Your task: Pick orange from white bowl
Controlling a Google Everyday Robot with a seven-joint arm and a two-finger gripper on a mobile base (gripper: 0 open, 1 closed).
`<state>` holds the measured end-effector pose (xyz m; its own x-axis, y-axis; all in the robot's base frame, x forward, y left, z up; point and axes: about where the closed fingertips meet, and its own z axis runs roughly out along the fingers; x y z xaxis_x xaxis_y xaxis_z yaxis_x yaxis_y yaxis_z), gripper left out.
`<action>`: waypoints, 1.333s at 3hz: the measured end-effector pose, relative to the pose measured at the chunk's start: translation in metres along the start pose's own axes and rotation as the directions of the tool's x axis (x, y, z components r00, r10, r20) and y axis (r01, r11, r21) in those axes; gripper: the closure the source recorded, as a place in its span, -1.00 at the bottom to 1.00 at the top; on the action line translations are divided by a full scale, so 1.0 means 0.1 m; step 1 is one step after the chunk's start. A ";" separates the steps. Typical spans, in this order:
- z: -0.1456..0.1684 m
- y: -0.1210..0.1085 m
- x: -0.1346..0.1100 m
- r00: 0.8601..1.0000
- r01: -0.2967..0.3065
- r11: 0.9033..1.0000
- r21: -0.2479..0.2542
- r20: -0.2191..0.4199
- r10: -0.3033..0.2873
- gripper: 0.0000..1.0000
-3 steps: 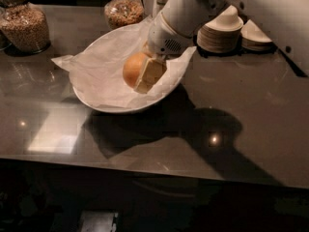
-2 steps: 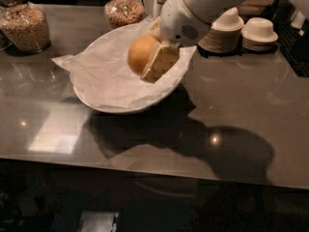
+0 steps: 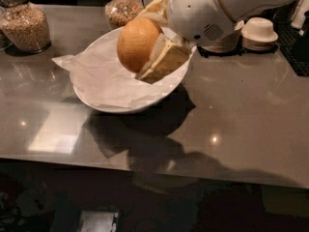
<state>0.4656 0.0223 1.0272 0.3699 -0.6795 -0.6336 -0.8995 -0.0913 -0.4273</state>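
The orange [image 3: 136, 43] is round with dimpled skin and is held in the air above the white bowl [image 3: 107, 104]. The bowl is wide and lined with crinkled white paper [image 3: 99, 76]. It sits on the dark counter left of centre. My gripper [image 3: 147, 45] comes in from the upper right on a white arm [image 3: 212, 11]. It is shut on the orange, with one cream finger [image 3: 164, 62] below and right of the fruit and the other behind it at the top. The orange is clear of the paper and nearer the camera than the bowl.
Two glass jars of grain stand at the back, one at the left [image 3: 26, 25] and one at the middle [image 3: 123, 6]. Stacked pale bowls and plates [image 3: 258, 33] sit at the back right. The dark glossy counter [image 3: 231, 115] ends at a front edge near the bottom.
The gripper has lifted the orange up out of the bowl and toward the camera. The bowl and paper stay in place.
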 end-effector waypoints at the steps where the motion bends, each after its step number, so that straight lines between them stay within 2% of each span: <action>1: -0.04 0.19 -0.11 0.991 0.059 0.998 0.029 0.118 -0.062 1.00; 2: -0.09 0.21 -0.19 0.982 0.125 0.991 0.047 0.135 -0.131 1.00; 3: -0.09 0.21 -0.19 0.982 0.126 0.991 0.047 0.133 -0.131 1.00; 4: -0.03 0.27 -0.32 0.961 0.138 0.989 0.047 0.237 -0.145 1.00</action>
<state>0.4285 0.0395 1.0382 0.5408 -0.4669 -0.6997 -0.8281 -0.1495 -0.5403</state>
